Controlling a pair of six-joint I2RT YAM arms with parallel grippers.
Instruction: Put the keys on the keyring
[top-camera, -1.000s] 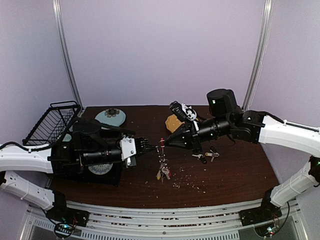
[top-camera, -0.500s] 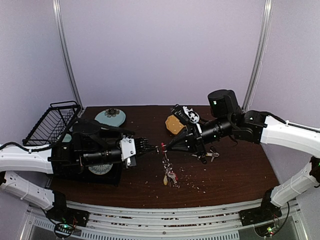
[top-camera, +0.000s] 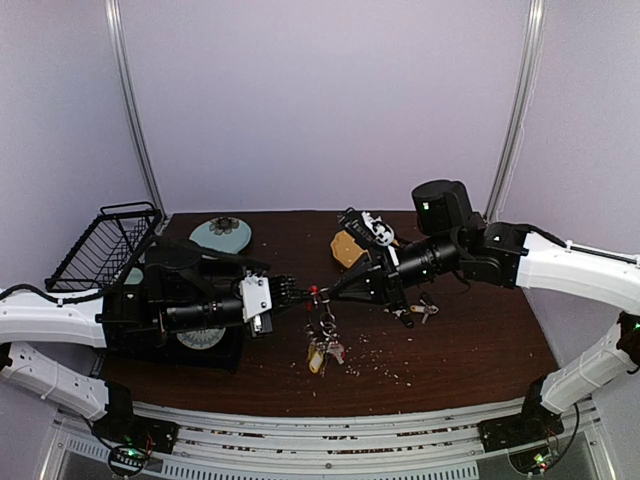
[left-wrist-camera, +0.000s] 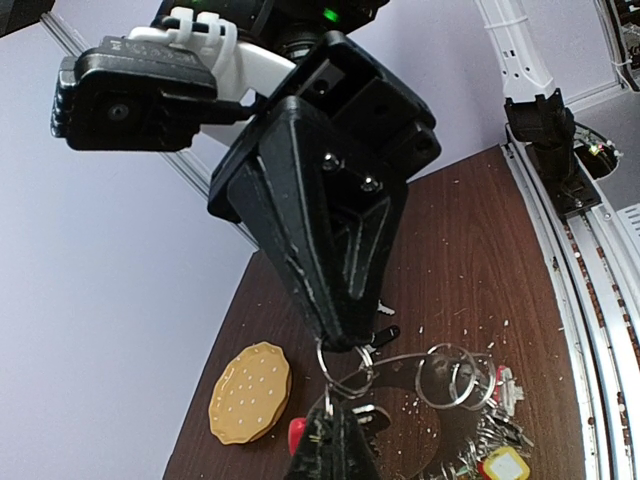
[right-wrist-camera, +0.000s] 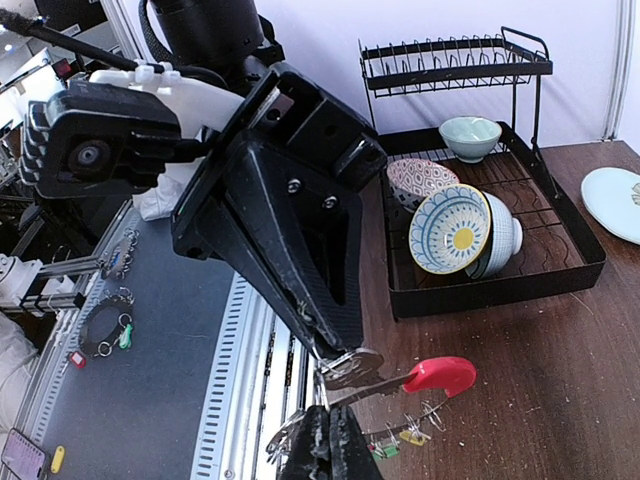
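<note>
The table (top-camera: 480, 350) is the biggest thing I have, dark wood with pale crumbs scattered under both hands. The dish rack (top-camera: 100, 245) sits beyond and outboard of the left gripper (top-camera: 297, 292), its bowls clear only from the right wrist. The yellow plate (top-camera: 346, 247) lies just beyond the right gripper (top-camera: 326, 292), well apart from the left one.

Both hands are clamped tight and meet tip to tip over mid-table, each pinched on the top of the keyring (top-camera: 322, 318). From there the ring's long axis runs down and toward the near edge. Its red section (right-wrist-camera: 441, 375) juts sideways from the pinch in the right-wrist view. The bunch of keys (top-camera: 320, 350) hangs at the low end, below both fingertips. A few loose keys (top-camera: 417, 312) lie on the table under the right wrist.

The actual pinch points are buried behind black fingers in all three views, so I cannot tell which link each hand holds. The left-wrist frame cuts off the lower keys. I cannot judge whether the bunch touches the wood.

Bare tabletop lies near-side of the hands, up to the near edge.
</note>
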